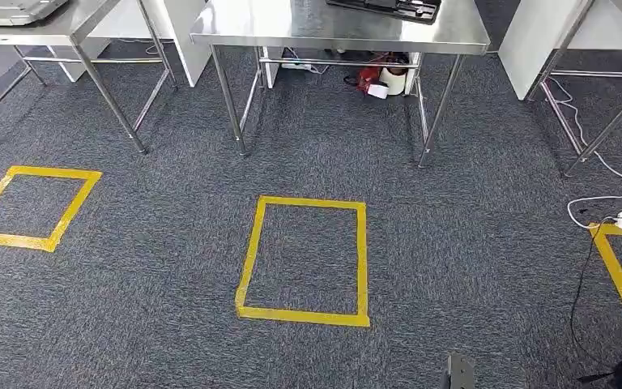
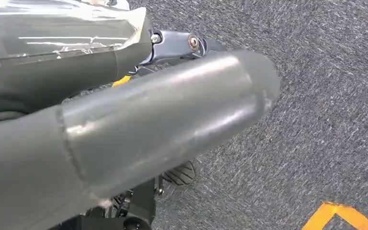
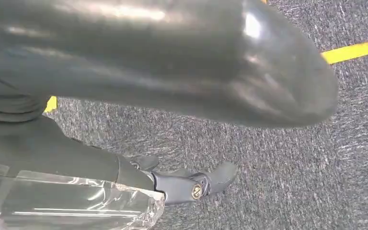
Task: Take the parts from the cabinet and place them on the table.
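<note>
Dark grey carpet (image 1: 170, 267) carries yellow tape rectangles (image 1: 304, 261), with steel tables (image 1: 340, 28) standing beyond. Left hand (image 2: 139, 124) and right hand (image 3: 172, 72) hang above the carpet, thumbs foremost; the fingers are held apart from them. Whether any parts lie on the tables cannot be told.

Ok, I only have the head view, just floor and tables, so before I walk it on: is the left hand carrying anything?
Observer: No. In the left wrist view the left hand holds nothing; bare carpet lies past its thumb.
Operator: And the right?
Observer: Empty too. The right hand has its thumb and fingers apart, hanging over carpet.
Operator: Any tape near it?
Observer: Yes, a yellow tape line crosses the floor just beyond the right thumb.
</note>
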Controlling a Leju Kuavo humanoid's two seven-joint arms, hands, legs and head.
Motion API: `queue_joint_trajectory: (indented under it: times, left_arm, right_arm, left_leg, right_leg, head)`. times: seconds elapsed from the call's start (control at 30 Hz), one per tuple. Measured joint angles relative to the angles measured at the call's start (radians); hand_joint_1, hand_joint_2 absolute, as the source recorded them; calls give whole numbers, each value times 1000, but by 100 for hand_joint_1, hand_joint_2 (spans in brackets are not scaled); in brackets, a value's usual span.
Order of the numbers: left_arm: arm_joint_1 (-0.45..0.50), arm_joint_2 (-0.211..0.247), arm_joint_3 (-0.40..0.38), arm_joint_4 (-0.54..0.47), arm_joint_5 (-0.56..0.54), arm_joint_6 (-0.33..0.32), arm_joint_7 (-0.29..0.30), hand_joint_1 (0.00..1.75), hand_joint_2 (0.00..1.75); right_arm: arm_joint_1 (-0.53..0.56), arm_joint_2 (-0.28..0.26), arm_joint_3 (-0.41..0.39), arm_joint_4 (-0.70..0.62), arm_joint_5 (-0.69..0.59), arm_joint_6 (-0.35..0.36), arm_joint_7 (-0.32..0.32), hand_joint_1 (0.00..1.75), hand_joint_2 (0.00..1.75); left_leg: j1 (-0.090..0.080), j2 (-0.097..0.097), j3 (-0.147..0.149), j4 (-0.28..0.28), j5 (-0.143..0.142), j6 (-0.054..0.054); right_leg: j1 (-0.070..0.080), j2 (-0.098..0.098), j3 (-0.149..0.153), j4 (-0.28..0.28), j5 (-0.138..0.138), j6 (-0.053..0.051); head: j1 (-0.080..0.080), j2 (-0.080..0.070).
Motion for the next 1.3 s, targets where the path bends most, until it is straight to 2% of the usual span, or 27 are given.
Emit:
queue_joint_trajectory:
  times: [0.17, 0.23, 0.3, 0.4, 0.5, 1.03, 1.07, 1.1, 1.17, 1.2, 1.23, 1.27, 1.3]
  left_arm:
    - [0, 0, 0, 0, 0, 1, 0, 0, 0]
    - [0, 0, 0, 0, -1, 1, 0, 0, 0]
    - [0, 0, 0, 0, -1, 1, -1, 0, 0]
    - [0, 0, 0, 0, -1, 1, -4, 0, 0]
    - [0, 0, 0, 0, -1, 1, -5, 0, 0]
    - [0, 0, 0, 0, -11, 1, -6, 0, 0]
    - [0, 0, 0, 0, -12, 0, -6, 0, 0]
    - [0, 5, 0, 0, -12, 0, -6, 0, 0]
    - [-1, 5, 0, 0, -13, 0, -6, 0, 0]
    - [-1, 5, 0, 0, -13, -1, -6, 0, 0]
    - [-1, -1, -1, 0, -13, -2, -7, 0, 0]
    - [-1, -2, -2, 0, -15, -4, -7, 0, 0]
    - [-3, -1, -2, 0, -16, -5, -7, 0, 0]
  right_arm:
    - [0, 0, -4, 0, 0, 0, 0, 0, 0]
    - [0, 0, -5, 0, 0, 0, 1, 0, 0]
    - [0, 1, -5, 0, 1, 1, 2, 0, 0]
    - [0, 1, -5, 0, 2, 0, 2, 0, 0]
    - [0, 1, -5, 0, 3, 0, 3, 0, 0]
    - [2, 6, -22, 0, -5, 17, 3, 0, 0]
    - [2, 7, -24, 0, -6, 18, 3, 0, 0]
    - [2, 11, -24, 0, -6, 19, 3, 0, 0]
    - [3, 13, -26, 0, -11, 22, 3, 0, 0]
    - [3, 13, -29, 0, -17, 26, 3, 0, 0]
    - [3, 10, -32, 0, -19, 29, 3, 0, 0]
    - [3, 10, -35, 0, -22, 32, 2, 0, 0]
    - [3, 10, -37, 0, -24, 36, 2, 0, 0]
  left_leg:
    - [1, 0, 0, -1, 1, -2]
    - [1, 0, -1, -1, 1, -9]
    - [3, 0, -2, -1, -1, -22]
    - [5, 0, -2, -4, -3, -58]
    - [5, 0, -2, -4, -5, -65]
    - [1, 0, -7, 1, -5, -65]
    - [0, 0, -10, 5, -7, -65]
    - [-1, -1, -15, 13, -10, -59]
    - [-2, -1, -10, 6, -12, -40]
    - [-2, 0, 8, -22, -1, -31]
    - [10, 9, 22, -56, 17, -37]
    - [12, 13, 30, -75, 24, -26]
    - [15, 18, 30, -78, 29, -28]
  right_leg:
    - [4, 0, -1, 1, 0, 0]
    - [4, 0, -3, 1, -1, 0]
    - [6, 0, -4, 1, -1, 0]
    - [9, 0, -7, 1, -1, 0]
    - [10, 0, -8, 1, -1, 0]
    - [6, -1, -10, 1, 1, 4]
    - [0, -1, -8, -1, 2, 6]
    - [-11, -2, -4, -2, 4, 15]
    - [-10, -1, -3, -14, 7, 20]
    - [6, 0, 2, -27, 11, 27]
    - [-3, -1, 7, -10, 4, 24]
    - [-1, 2, -20, 37, -31, 17]
    - [-3, 3, -59, 105, -66, 14]
  head:
    - [0, 0]
    - [0, 0]
    - [0, 0]
    - [0, 0]
    - [0, 0]
    - [0, 0]
    - [0, 0]
    - [0, 0]
    - [-1, 0]
    - [-2, 0]
    - [0, 0]
    - [2, 0]
    - [5, 0]
